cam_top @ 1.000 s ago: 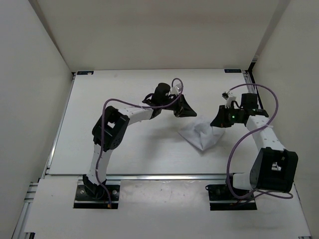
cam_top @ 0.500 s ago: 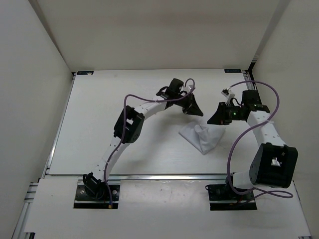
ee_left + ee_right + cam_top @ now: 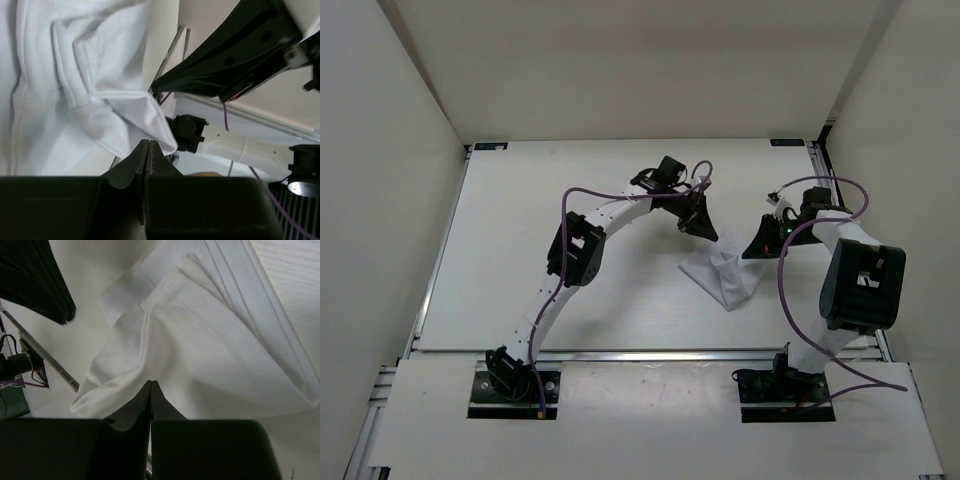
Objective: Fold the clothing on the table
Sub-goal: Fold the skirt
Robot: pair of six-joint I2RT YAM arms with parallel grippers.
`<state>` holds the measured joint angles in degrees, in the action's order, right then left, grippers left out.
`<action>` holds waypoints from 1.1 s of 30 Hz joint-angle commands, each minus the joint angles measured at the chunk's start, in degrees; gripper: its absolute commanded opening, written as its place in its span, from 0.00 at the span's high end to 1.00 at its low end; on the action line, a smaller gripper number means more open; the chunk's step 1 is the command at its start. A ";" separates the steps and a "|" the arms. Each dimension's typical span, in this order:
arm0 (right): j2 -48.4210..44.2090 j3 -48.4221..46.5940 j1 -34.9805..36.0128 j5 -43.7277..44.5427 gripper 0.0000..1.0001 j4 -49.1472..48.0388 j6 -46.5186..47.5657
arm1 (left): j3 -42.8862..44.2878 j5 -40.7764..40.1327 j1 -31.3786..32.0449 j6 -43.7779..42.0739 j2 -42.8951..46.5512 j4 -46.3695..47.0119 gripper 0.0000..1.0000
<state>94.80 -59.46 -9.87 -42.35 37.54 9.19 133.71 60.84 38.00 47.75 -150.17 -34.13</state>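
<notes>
Clothing [image 3: 725,278] sits in a small crumpled heap just right of the middle of the table [image 3: 520,250], so the step in hand looks like taking hold to spread it before any fold. The left pincer [image 3: 148,145] is closed, seemingly empty above the cloth on the side toward the table's far edge, and the right pincer [image 3: 151,386] is shut and empty above where creases gather, toward the table's right rail. Next, I judge, both must draw apart evenly without letting the thin fabric slip.
</notes>
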 commanded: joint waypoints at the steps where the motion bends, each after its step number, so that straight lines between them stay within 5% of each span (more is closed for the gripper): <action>1: 2.13 -3.81 0.73 -3.35 1.00 -0.18 -0.49 | -4.32 5.07 1.29 -1.87 7.34 2.56 0.90; 11: 16.11 -13.04 2.92 -4.85 1.00 5.08 1.35 | -13.47 10.97 2.08 2.70 11.39 13.47 0.87; 21: 22.18 -16.83 4.15 -3.79 1.00 9.13 2.41 | -11.28 9.65 2.34 -5.99 11.21 5.32 0.75; 24: 23.14 -17.35 4.07 -3.88 1.00 8.87 2.24 | -7.43 6.24 3.48 -15.18 10.51 -5.21 0.60; 25: 23.06 -17.44 4.07 -4.14 1.00 8.78 2.32 | -3.84 3.79 3.75 -20.62 9.47 -11.86 0.42; 27: 23.06 -17.62 4.07 -4.76 1.00 9.13 1.97 | 3.53 -0.44 4.18 -27.43 6.05 -24.61 0.38; 29: 23.06 -17.44 4.15 -5.46 0.99 9.13 2.41 | 10.50 -6.31 4.89 -34.01 3.32 -31.66 0.22; 31: 23.06 -17.35 4.16 -5.37 1.00 9.13 2.15 | 14.73 -8.97 4.89 -37.09 2.25 -34.60 0.01; 33: 23.32 -17.61 4.16 -5.38 1.00 9.13 2.15 | 12.47 -10.39 5.33 -38.34 3.64 -33.29 0.01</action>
<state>117.54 -74.70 -5.87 -45.89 45.30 10.92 145.73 55.96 42.61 18.59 -147.65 -59.07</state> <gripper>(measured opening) 0.002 0.984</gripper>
